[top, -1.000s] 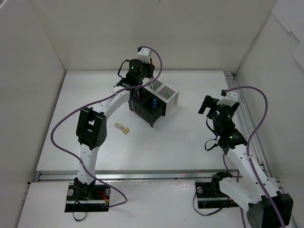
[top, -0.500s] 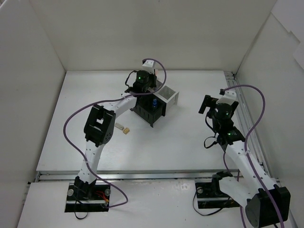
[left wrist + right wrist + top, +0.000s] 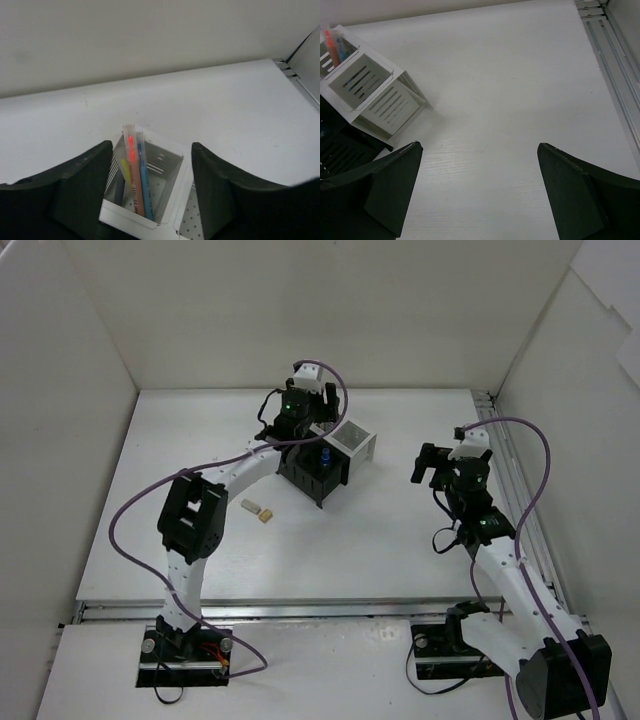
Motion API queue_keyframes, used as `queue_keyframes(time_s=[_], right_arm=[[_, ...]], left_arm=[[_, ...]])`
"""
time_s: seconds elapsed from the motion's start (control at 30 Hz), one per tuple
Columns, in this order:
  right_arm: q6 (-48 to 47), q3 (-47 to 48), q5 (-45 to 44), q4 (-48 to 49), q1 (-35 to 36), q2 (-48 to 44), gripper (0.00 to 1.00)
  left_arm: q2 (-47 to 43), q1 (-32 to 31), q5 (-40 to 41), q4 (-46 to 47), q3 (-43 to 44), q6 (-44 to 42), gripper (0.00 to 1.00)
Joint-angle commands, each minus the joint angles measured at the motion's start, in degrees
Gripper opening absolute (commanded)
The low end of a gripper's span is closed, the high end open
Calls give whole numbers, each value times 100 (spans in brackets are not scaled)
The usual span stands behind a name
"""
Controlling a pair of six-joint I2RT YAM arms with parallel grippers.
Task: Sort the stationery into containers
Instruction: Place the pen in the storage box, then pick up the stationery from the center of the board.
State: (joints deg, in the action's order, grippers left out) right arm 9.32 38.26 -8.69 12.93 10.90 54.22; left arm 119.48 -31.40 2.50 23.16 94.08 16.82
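- left fingers (image 3: 80, 195) spread, nothing between, above square perforated white metal bin (image 3: 167, 161)
- slim red, blue, yellow markers (image 3: 134, 172) standing inside it
- right fingers (image 3: 575, 197) spread wide over smooth white table (image 3: 380, 530)
- two beige eraser blocks (image 3: 258, 509) on table, 8 o'clock from bin block (image 3: 300, 478)

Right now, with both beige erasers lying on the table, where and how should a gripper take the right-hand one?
Come straight down and pinch the right-hand eraser across its long sides. It lies flat, and the left-hand eraser sits close at its end, so a grip over the ends would likely not fit.
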Motion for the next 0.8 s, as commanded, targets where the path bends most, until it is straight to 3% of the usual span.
queue_keyframes(time_s=[0.0,0.13,0.3,0.47,0.63,0.77], right_arm=[[-211,366,822,185,-35,-104,98],[-666,813,1378,-342,219,-8,98],[-1335,1166,1800,-1037,1062,325,98],[-1951,1210,1984,-1126,2431,861,98],[-2058,1779,2126,-1100,3679,2266,98],[-2013,2474,1949,-1082,4218,3330,98]], left_arm=[[-942,-77,-127,357,321,-30,63],[-1637,-77,-180,-100,6,-64,100],[-3227,-77,258,-1213,-1213,-39,100],[-4939,-25,1348,-2576,-2647,812,100],[-6276,46,1734,-4054,-4045,1727,100],[-7155,99,2280,-5055,-4722,2483,100]])
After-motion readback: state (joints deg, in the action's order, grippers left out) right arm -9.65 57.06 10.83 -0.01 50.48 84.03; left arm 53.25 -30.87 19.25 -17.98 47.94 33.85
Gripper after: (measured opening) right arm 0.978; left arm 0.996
